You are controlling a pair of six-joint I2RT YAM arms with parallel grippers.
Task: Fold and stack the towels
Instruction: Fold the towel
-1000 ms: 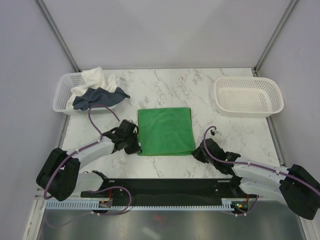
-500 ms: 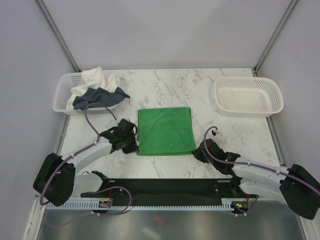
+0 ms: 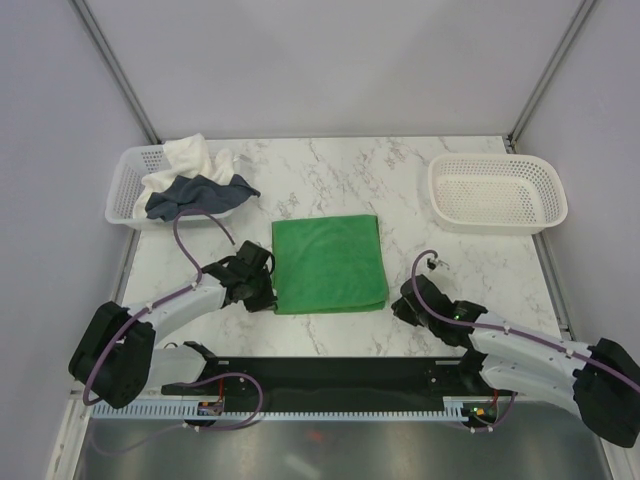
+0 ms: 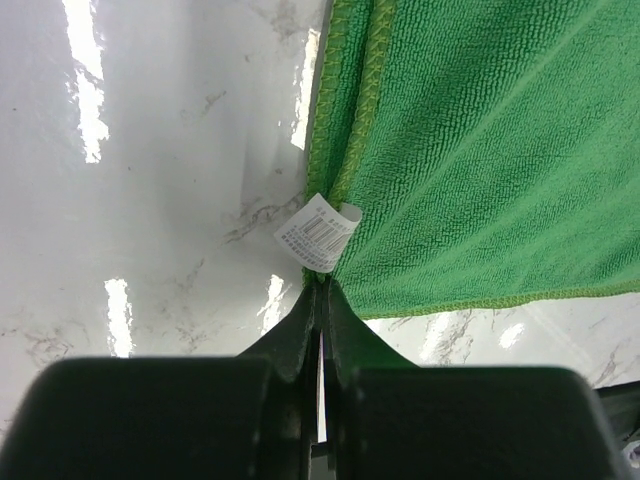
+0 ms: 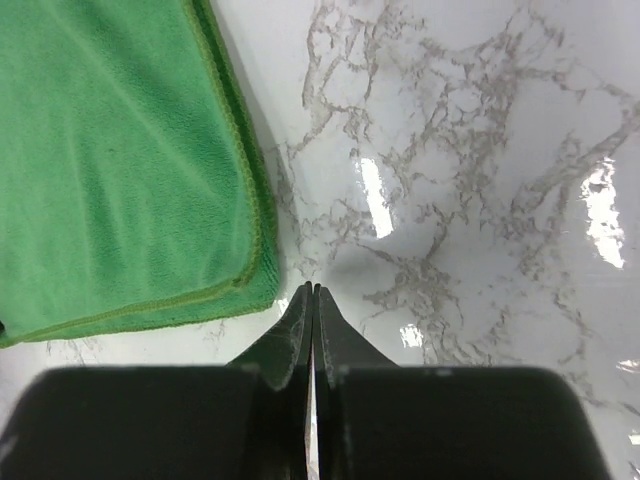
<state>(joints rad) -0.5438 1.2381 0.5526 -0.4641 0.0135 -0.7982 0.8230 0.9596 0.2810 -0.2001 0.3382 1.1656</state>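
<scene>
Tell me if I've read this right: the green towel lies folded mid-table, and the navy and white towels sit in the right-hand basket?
Not quite. The navy towel and white towel sit in the left basket, not the right basket. The green towel does lie folded mid-table. The top external view shows this.

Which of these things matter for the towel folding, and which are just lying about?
For the job: green towel; navy towel; cream-white towel.
Lying about: left mesh basket, holding the navy and cream-white towels; right mesh basket, holding nothing.
</scene>
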